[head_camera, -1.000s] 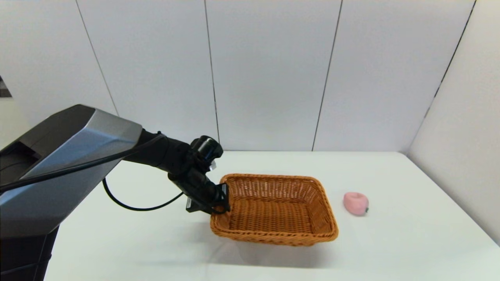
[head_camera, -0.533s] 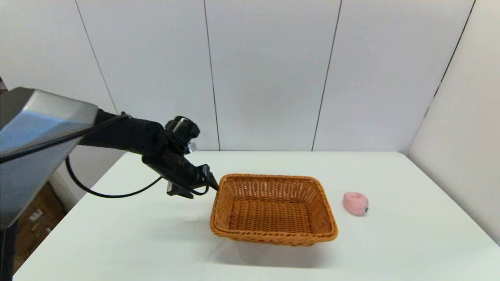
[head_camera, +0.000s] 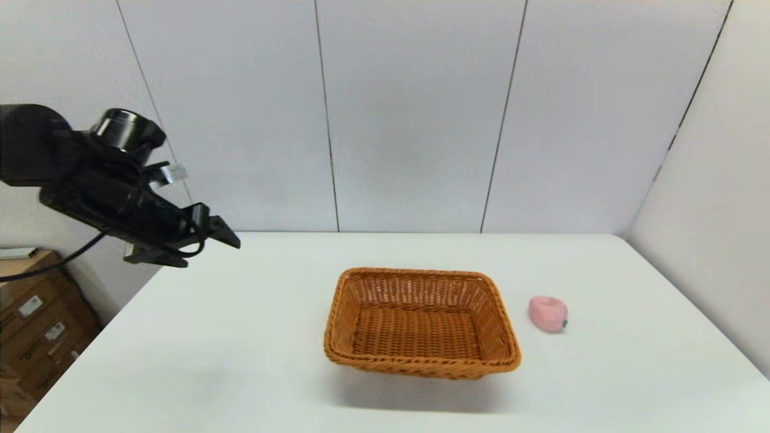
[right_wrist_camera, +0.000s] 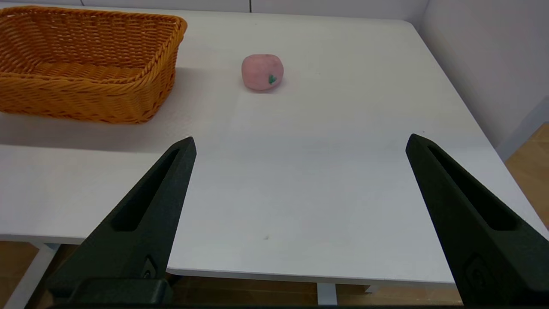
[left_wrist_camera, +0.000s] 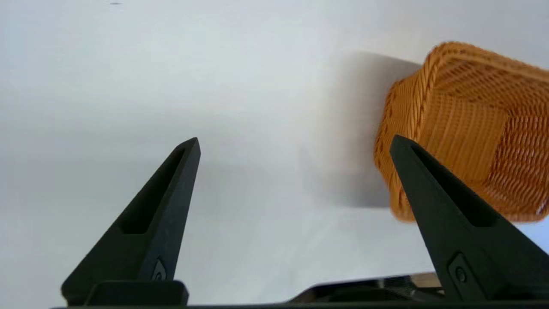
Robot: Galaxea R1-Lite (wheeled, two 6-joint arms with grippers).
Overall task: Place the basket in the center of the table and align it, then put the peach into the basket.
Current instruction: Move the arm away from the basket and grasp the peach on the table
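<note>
The orange-brown wicker basket (head_camera: pixel 421 323) (left_wrist_camera: pixel 467 128) (right_wrist_camera: pixel 81 64) rests near the middle of the white table (head_camera: pixel 240 337), empty. The pale pink peach (head_camera: pixel 547 313) (right_wrist_camera: pixel 262 72) lies on the table just right of it, apart from its rim. My left gripper (head_camera: pixel 213 236) (left_wrist_camera: pixel 296 143) hangs open and empty above the table's far left corner, well clear of the basket. My right gripper (right_wrist_camera: pixel 300 143) is open and empty, held off the table's near right edge, out of the head view, with the peach ahead of it.
Grey wall panels (head_camera: pixel 409 114) stand behind and to the right of the table. Cardboard boxes (head_camera: pixel 36 325) sit on the floor to the left. Bare table surface lies left of and in front of the basket.
My left gripper has let go of the basket's left rim and pulled back up and to the left. The basket and peach have stayed where they were.
</note>
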